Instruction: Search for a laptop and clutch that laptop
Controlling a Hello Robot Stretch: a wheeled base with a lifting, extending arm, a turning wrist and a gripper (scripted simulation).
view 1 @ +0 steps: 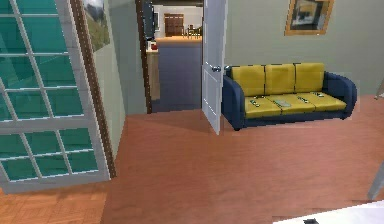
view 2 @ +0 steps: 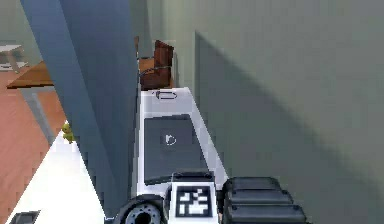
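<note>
A dark laptop (view 2: 172,145) lies on the white counter (view 2: 200,125). My claw (view 2: 143,212) sits by the counter; I cannot tell if it holds anything.

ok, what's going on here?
Stretch is out hunting for a laptop. In the arm side view a dark flat slab, probably a closed laptop, lies on a white counter along the wall, up the picture from the pincer at the bottom edge. I can't tell whether the pincer holds anything. Ahead stands a yellow-cushioned sofa beside an open white door.
</note>
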